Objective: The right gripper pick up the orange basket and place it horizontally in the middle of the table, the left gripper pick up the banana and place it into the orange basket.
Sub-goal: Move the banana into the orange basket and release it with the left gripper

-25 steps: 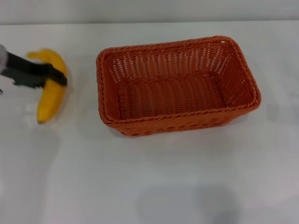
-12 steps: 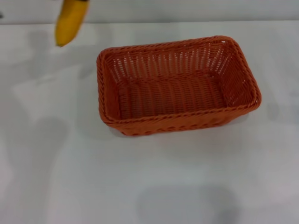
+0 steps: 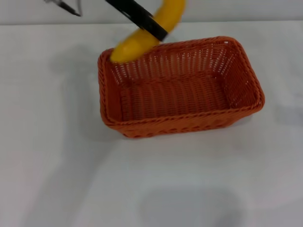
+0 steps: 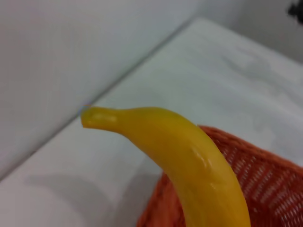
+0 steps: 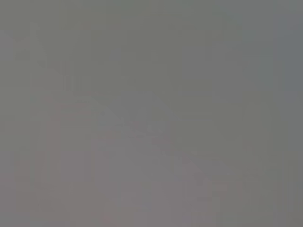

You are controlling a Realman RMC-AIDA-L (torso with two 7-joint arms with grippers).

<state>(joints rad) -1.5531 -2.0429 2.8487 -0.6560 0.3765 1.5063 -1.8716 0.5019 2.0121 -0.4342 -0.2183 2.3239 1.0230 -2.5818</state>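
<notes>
- We find the table [image 3: 57, 179] carrying only the task's things; nothing else lies on its white top to block the way.
- The orange basket [image 3: 179, 87] sits long side across, about midway between the table's left and right edges and toward the far edge, so we judge the right arm's half of the job done (the right gripper shows in no view).
- The banana [image 3: 142, 40] hangs in the air over the basket's far-left corner, one end above the far rim, the rest above the table behind the basket.
- The left gripper [image 3: 154, 26] is clamped across the banana's middle.
- What is left, in our judgement: carry it over the open bed, lower it past the rim (the only obstacle), and let go.
</notes>
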